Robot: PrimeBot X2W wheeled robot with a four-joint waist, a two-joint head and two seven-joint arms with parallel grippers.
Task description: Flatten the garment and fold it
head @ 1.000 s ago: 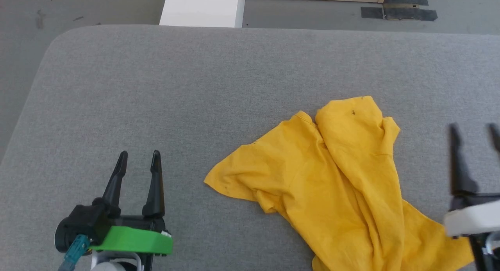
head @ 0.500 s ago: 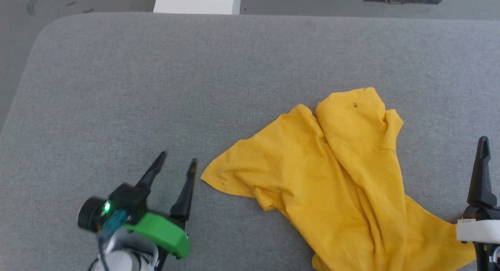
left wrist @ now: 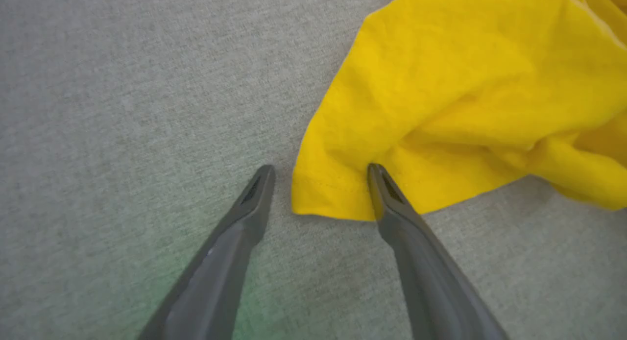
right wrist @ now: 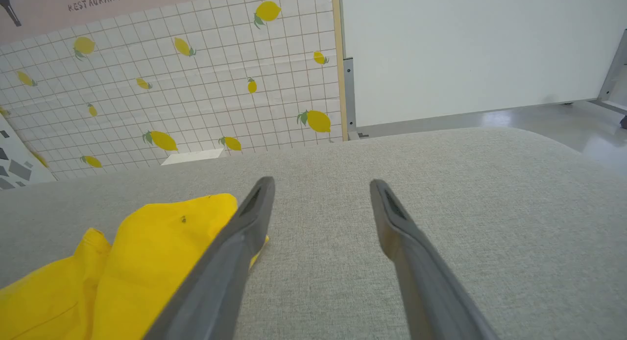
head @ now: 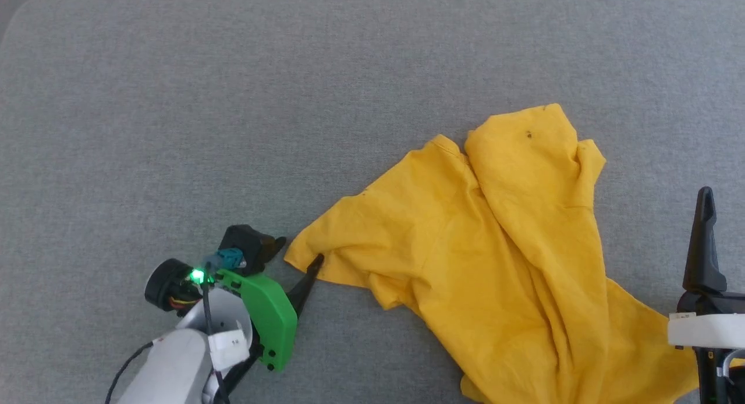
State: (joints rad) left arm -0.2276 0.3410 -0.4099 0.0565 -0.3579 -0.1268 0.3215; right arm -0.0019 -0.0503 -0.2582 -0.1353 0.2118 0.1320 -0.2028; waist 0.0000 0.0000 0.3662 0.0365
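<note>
The shirt [head: 495,247] lies crumpled on the grey pad [head: 233,101]. The left gripper [left wrist: 321,167], jaws apart, straddles the shirt's left corner. The right gripper [right wrist: 322,182], also spread, hovers beside the shirt's right edge.

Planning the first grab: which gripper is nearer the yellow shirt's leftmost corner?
Left. The left gripper, open, straddles that corner of the garment, one finger on fabric. The right gripper, open, sits off its opposite side.

One crumpled yellow cotton T-shirt [head: 495,247], one grey fabric-covered worktop [head: 233,101], and two dark long-fingered tools: one left tool [head: 300,248] and one right tool [right wrist: 322,182].
</note>
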